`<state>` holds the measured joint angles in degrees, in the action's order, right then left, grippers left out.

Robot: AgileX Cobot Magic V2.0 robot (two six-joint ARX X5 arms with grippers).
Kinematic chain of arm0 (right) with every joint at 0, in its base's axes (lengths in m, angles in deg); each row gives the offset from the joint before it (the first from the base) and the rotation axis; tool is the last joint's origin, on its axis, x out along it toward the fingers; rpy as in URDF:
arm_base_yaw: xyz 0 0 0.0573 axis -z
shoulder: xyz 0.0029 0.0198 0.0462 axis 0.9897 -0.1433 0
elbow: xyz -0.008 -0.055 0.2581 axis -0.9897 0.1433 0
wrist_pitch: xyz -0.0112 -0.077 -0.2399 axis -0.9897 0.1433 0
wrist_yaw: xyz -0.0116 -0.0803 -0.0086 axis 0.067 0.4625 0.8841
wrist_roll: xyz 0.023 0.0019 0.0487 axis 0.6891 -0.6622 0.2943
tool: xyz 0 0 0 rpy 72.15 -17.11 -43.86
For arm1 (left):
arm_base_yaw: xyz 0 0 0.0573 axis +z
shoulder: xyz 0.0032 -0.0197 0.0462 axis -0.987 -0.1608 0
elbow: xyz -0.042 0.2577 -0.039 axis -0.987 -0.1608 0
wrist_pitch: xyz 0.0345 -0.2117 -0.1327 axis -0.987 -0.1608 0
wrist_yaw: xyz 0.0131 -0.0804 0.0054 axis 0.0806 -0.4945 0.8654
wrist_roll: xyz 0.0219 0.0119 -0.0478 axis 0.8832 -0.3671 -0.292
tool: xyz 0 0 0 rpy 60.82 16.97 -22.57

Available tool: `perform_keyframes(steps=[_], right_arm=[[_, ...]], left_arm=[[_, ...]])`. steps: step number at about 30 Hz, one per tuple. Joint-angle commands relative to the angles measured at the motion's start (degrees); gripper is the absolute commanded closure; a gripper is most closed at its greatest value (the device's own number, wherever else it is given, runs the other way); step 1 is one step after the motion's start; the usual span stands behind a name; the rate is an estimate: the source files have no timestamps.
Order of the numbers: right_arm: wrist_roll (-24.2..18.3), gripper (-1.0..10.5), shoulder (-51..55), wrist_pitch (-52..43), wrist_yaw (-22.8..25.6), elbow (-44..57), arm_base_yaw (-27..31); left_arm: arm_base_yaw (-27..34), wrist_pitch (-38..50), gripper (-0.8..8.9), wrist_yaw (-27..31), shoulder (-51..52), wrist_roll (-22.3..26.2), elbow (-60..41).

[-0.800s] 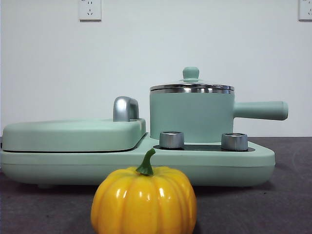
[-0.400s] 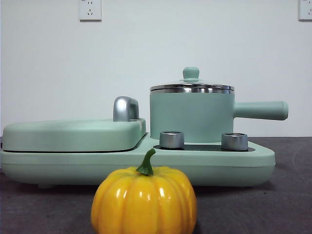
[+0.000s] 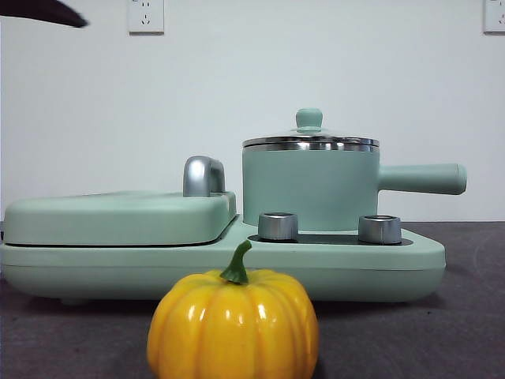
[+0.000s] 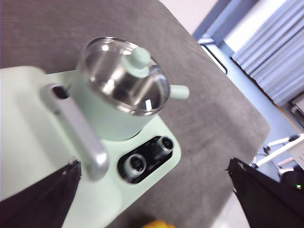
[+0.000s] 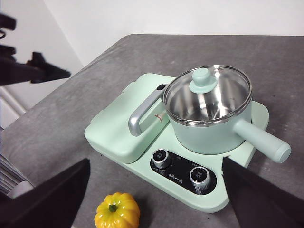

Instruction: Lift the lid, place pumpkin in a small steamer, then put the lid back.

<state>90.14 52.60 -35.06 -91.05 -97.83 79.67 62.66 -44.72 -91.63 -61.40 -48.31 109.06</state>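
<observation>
The yellow-orange pumpkin [image 3: 233, 324] with its green stem sits on the dark table in front of the cooker, also seen in the right wrist view [image 5: 117, 211]. The mint-green small steamer [image 3: 310, 189] stands on the cooker's right side, its long handle [image 3: 422, 178] pointing right. The glass lid [image 3: 309, 134] rests on it, knob up. My left gripper [image 4: 152, 199] hangs open high above the cooker, looking down on the lid [image 4: 123, 76]. Open too, my right gripper [image 5: 156, 199] hovers high over the table's front, above pumpkin and steamer [image 5: 213, 135]. Neither holds anything.
The mint-green cooker base [image 3: 410, 264] carries a flat griddle cover [image 3: 118, 217] with a chrome handle [image 3: 203, 175] on its left and two steel knobs [image 3: 278, 226] in front. A black arm tip [image 3: 47, 12] shows at the front view's top left corner.
A black arm tip has come into the front view's top left corner. Pumpkin, steamer and lid have not moved.
</observation>
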Motion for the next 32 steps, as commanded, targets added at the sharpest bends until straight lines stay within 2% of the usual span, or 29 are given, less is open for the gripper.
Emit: perform_keyframes(steps=[1,16,21,32], right_arm=[[-0.6,5.0,-0.2,-0.4,0.0,-0.9,-0.1],[-0.3,5.0,-0.2,-0.4,0.0,-0.9,-0.1],[-0.3,5.1,-0.2,-0.4,0.0,-0.9,-0.1],[-0.1,5.1,-0.2,-0.4,0.0,-0.9,-0.1]], left_arm=[[-2.1,1.0,3.28,0.6,-5.7,1.6,4.9],[-15.4,2.7,3.28,14.4,-37.0,14.5,30.1],[-17.9,9.9,3.28,17.5,-43.1,16.3,31.1],[-20.2,20.3,3.28,18.3,-51.2,17.9,31.1]])
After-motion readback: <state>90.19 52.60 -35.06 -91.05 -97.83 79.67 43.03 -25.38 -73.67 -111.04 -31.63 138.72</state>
